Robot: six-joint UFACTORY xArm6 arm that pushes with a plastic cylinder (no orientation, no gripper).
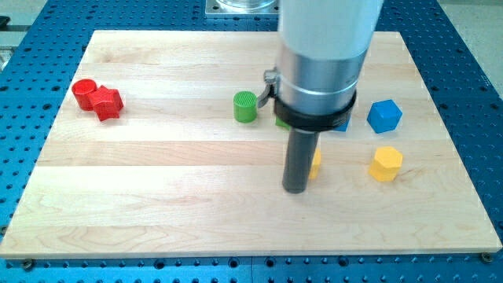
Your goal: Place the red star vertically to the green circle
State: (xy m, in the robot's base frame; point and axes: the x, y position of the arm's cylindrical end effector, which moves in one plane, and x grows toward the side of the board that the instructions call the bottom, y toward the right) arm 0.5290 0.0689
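Nearest the view's bottom: my tip (296, 189), resting on the wooden board (157, 204), below and to the view's right of the green circle (245, 107). No jaws here, only a rod. Far to the circle's left: red star (108, 102), touching a red cylinder (83, 91). Right of the circle: blue cube (384, 115), yellow hexagon (386, 164); another yellow block (315, 163) partly hidden behind the rod.

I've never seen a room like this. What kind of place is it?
Probably a robot lab. A wooden board lies on a blue metal table full of holes, and my tip pushes toy blocks like the green circle.
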